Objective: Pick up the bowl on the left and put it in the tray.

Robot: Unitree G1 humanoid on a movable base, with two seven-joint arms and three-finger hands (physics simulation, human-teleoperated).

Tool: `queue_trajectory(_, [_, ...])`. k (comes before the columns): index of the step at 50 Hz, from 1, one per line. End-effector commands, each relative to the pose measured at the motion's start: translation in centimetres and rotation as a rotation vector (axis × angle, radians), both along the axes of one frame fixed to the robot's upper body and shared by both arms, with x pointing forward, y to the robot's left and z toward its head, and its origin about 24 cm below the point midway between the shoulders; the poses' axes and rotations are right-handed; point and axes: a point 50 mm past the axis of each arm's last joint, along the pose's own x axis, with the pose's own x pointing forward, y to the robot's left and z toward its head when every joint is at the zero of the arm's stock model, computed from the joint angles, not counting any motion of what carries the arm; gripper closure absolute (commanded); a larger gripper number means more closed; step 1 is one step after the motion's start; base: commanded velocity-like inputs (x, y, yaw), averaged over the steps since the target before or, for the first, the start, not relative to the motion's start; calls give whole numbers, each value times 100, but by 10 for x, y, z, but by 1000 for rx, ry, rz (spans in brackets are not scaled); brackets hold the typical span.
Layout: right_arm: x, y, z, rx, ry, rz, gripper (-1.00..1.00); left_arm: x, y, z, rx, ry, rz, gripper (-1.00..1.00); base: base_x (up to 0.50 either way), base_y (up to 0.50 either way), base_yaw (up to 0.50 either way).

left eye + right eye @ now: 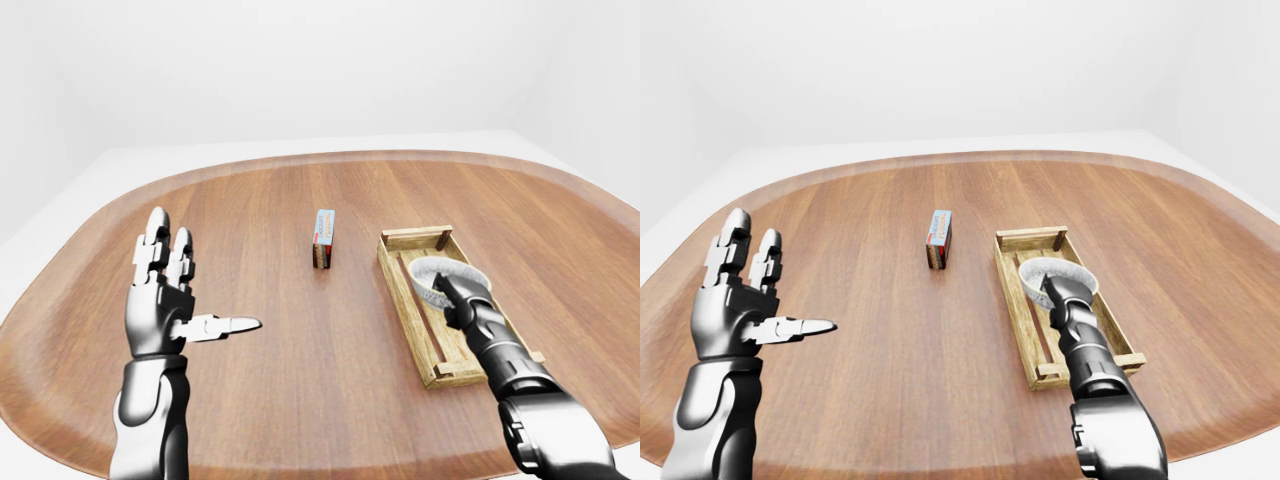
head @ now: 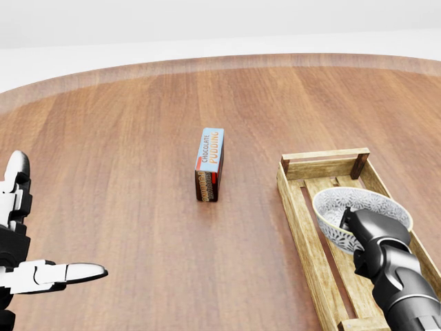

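Grips the patterned bowl (image 2: 365, 200) at its near rim with the right hand (image 2: 375, 231), fingers pinched on it. Holds it tilted within the wooden tray (image 2: 293, 207), lower right of the head view. Shows the left hand (image 1: 165, 300) lower left, fingers spread, empty, over the table (image 2: 124, 138). Leaves a pudding box (image 2: 209, 164) upright at centre.

The table (image 2: 124, 172) was reddish-brown wood with straight grain and a paler band along its edge. The tray (image 2: 298, 207) was pale yellowish wood. The bowl (image 2: 358, 200) was white with a fine dark pattern. The box (image 2: 209, 164) was light blue above, brown and red below. The left hand (image 1: 165, 300) was silver and black, the right hand (image 2: 375, 238) dark grey.
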Motion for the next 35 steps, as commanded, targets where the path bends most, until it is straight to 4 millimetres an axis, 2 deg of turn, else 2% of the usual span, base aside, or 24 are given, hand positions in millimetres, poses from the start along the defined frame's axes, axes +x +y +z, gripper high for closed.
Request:
queue_trajectory(1, [-4, -5, -7, -8, 32, -36, 91, 6, -5, -15, -12, 66, -2, -100, 0, 0, 0])
queue_trajectory(2, [-4, -5, -8, -11, 38, -33, 24, 7, -5, -16, -13, 71, -3, -100, 0, 0, 0])
queue_trajectory(3, [-5, -6, -8, -11, 41, -32, 18, 7, -5, -16, -13, 73, -4, -100, 0, 0, 0])
queue_trajectory(4, [-6, -5, -9, -9, 52, -31, -24, 7, -5, -17, -13, 74, -4, -100, 0, 0, 0])
queue_trajectory(5, [-6, -6, -9, -8, 45, -35, -100, 7, -5, -17, -13, 73, -4, -100, 0, 0, 0])
queue_trajectory(26, [-5, -3, -8, 1, 57, -14, -100, 7, -7, -16, -13, 72, -8, -100, 0, 0, 0])
queue_trajectory(32, [1, 2, 5, 34, 50, 31, -100, 8, -8, -18, -10, 82, -11, -100, 0, 0, 0])
queue_trajectory(34, [3, 8, 14, 28, 49, 84, -100, 8, -8, -18, -10, 79, -10, -100, 0, 0, 0])
queue_trajectory(35, [5, 14, 26, 17, 22, 127, -100, 8, -8, -18, -11, 80, -10, -100, 0, 0, 0])
